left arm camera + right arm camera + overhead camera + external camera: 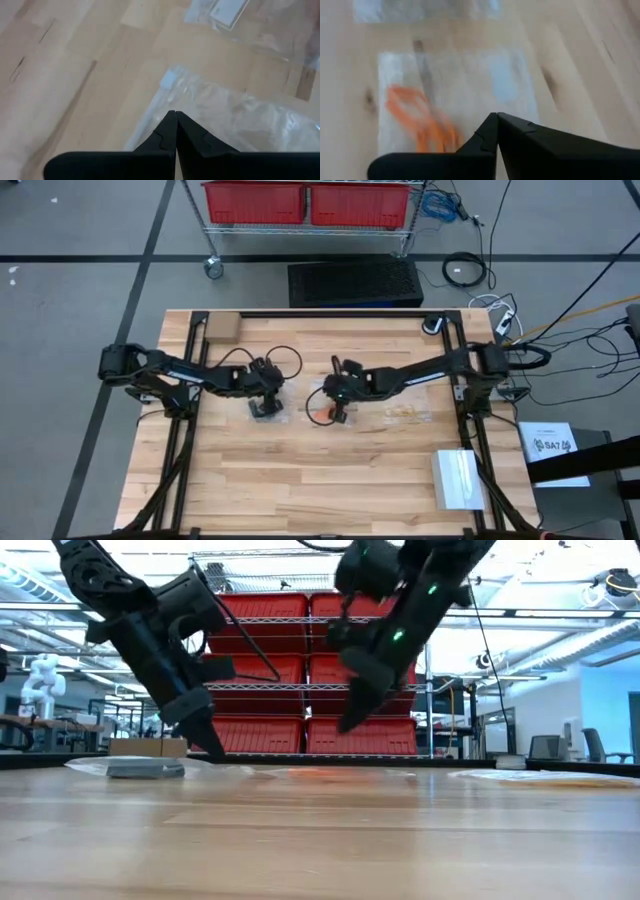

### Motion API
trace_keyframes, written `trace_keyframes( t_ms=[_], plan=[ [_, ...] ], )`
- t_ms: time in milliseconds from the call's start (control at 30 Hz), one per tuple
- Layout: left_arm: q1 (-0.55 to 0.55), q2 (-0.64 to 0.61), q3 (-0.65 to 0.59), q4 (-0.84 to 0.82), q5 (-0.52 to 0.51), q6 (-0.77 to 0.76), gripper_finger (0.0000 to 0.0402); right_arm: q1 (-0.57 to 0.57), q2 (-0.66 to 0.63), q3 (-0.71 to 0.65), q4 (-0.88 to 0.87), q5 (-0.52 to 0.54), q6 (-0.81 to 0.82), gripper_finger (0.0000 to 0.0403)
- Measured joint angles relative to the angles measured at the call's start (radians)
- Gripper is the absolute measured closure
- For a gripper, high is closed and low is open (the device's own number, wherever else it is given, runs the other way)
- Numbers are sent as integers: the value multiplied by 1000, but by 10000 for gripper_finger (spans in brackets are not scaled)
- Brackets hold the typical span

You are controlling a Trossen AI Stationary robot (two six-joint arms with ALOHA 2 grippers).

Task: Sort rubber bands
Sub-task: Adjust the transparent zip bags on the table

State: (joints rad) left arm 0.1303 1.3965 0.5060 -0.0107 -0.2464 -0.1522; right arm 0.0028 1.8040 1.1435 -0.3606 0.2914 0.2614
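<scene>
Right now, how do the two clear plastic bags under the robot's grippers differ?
The bag under the right gripper holds orange rubber bands; the bag under the left gripper shows none where it can be seen. In the overhead view, the orange-filled bag lies near the table's middle, and the other bag lies left of it. Both are clear, flat on the wooden table, each below a shut gripper.

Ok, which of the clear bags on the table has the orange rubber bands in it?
The clear bag right under the right end effector, mid-table, holds the orange rubber bands. The bag under the left end effector shows no orange.
</scene>
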Motion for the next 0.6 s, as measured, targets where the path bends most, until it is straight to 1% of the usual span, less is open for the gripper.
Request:
trace_keyframes(
  t_ms=[133,200,267,367,500,600],
  plan=[
    [0,-8,0,18,13,-23,395,1,-68,-24,-317,84,301,403],
    [0,-8,-7,61,62,-23,395,10,-96,-63,-424,132,417,403],
    [0,-8,-15,116,121,-23,395,14,-115,-116,-491,153,511,403],
    [-1,-8,-20,148,168,-23,395,17,-141,-210,-525,139,601,403],
    [0,-8,-20,152,168,-23,395,31,-161,-327,-512,47,685,403],
    [0,-8,-20,156,168,-23,395,51,-169,-373,-470,15,722,403]
  ],
)
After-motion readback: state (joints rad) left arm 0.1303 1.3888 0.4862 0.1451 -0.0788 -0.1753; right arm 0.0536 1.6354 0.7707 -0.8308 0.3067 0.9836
